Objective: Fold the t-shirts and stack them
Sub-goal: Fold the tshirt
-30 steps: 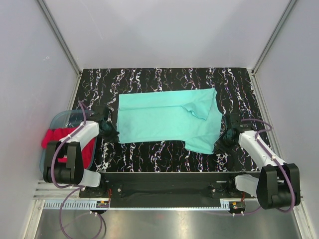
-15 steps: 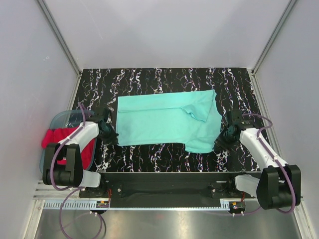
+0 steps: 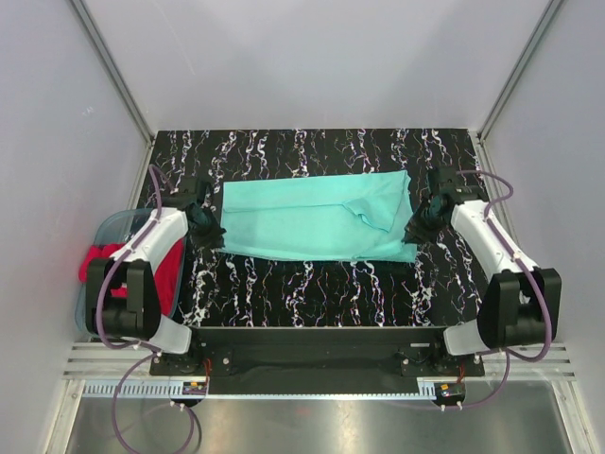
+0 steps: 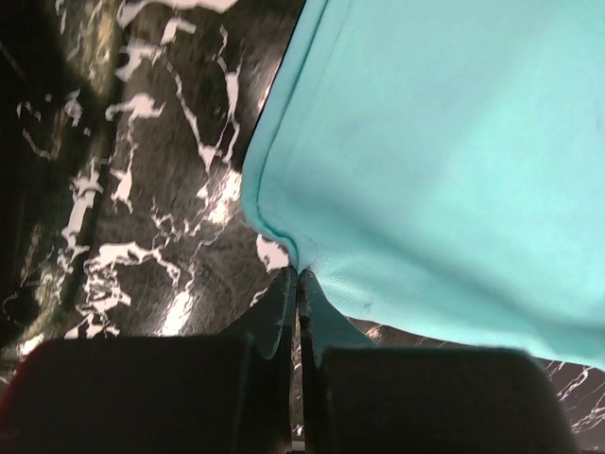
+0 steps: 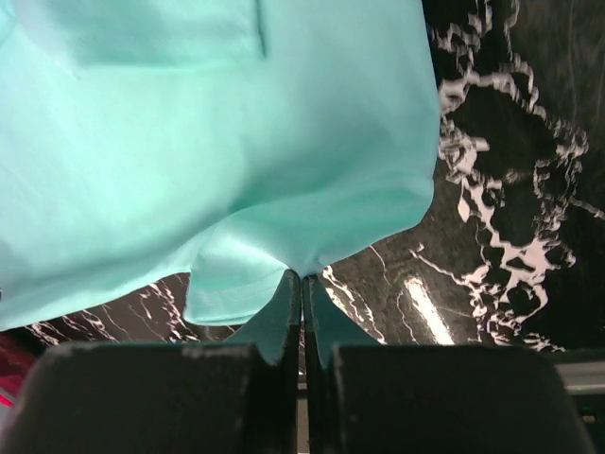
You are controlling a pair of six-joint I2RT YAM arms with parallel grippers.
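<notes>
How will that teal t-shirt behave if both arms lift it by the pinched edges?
Probably floppy: the teal t-shirt bunches into folds where the left gripper and right gripper pinch it, so its middle likely sags. Lying thin and flat, it is probably light. Shut jaws should hold it.

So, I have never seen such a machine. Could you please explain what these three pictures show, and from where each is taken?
These are two robot arms bolted at the near edge of a black marbled table. The wide picture looks down from above and behind them; the two close pictures come from a camera on each wrist, with that arm's fingers at the bottom. A mint-green t-shirt lies on the table. The left gripper and the right gripper are each shut on an edge of it. On the left, a red t-shirt lies in a plastic tub.
</notes>
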